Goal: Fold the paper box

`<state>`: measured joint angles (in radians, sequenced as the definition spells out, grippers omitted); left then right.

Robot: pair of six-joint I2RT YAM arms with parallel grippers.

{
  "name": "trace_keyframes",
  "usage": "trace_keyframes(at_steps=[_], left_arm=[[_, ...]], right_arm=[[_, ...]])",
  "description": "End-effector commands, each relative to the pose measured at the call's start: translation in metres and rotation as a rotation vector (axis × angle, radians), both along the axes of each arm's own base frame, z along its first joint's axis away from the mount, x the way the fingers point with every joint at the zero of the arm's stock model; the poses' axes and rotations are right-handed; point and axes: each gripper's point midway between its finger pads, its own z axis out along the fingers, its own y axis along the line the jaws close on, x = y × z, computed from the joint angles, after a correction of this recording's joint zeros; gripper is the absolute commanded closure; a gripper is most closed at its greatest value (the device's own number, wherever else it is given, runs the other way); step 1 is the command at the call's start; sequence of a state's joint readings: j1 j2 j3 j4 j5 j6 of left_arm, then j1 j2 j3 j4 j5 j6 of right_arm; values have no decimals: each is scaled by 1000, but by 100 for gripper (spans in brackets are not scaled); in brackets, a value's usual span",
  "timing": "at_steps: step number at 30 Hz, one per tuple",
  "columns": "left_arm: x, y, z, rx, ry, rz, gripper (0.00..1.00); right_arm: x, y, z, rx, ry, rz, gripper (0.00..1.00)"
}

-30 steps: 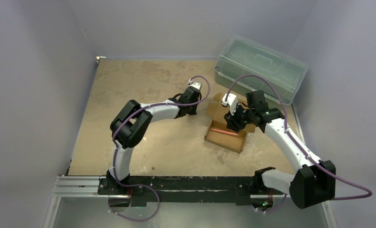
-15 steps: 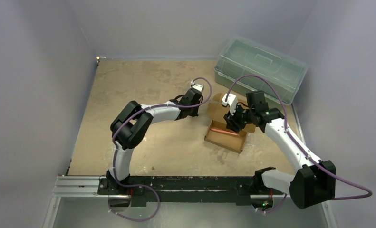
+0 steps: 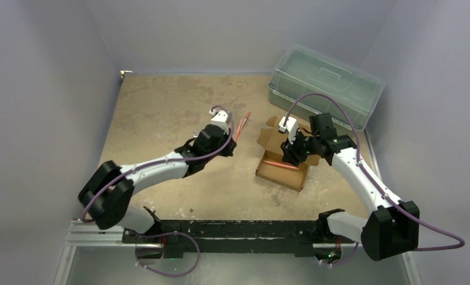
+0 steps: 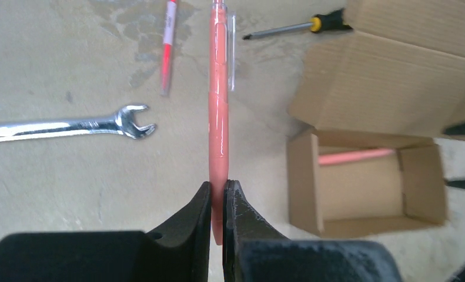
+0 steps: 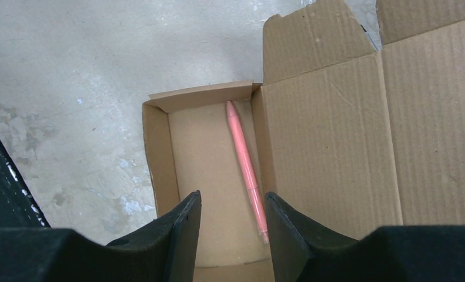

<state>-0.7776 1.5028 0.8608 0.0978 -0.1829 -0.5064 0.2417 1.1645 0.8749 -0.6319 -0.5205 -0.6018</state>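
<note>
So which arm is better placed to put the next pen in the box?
Left: the left tool is shut on a pink pen beside the open paper box; the right tool hangs open above it.

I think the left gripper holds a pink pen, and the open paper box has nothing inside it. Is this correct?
Not quite. The left gripper does hold a pink pen, but the open paper box is not empty: a second pink pen lies inside it, as the right wrist view shows.
</note>
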Motion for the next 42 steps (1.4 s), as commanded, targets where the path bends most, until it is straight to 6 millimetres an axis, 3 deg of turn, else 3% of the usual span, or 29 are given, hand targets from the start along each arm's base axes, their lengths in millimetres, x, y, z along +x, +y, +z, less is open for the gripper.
trace_keyframes(at_steps=[1, 4, 7, 10, 16, 18, 23, 31, 36, 42], left_arm=[[-39, -15, 28, -270, -22, -70, 100], [-70, -24, 50, -394, -73, -172, 100], [-94, -31, 59, -436, -126, -274, 100], [-101, -37, 57, -463, -121, -296, 100], [-117, -75, 65, -536, -136, -401, 100], [-117, -89, 66, -489, -166, -452, 100], [-109, -110, 38, -179, -229, -586, 100], [-98, -120, 8, 51, -336, -715, 100], [-89, -121, 0, 190, -407, -777, 100], [-83, -137, 0, 351, -489, -889, 100]], right_arm=[[1, 6, 21, 61, -35, 19, 53], [2, 5, 28, 85, -48, 16, 53], [3, 3, 33, 107, -56, 4, 53], [7, -2, 41, 127, -75, -23, 52], [12, -13, 58, 178, -122, -91, 51], [12, -15, 62, 192, -136, -98, 50], [19, -23, 68, 192, -160, -149, 48], [59, -81, 90, 172, -306, -602, 40], [63, -86, 93, 181, -315, -651, 39], [62, -84, 90, 184, -305, -637, 39]])
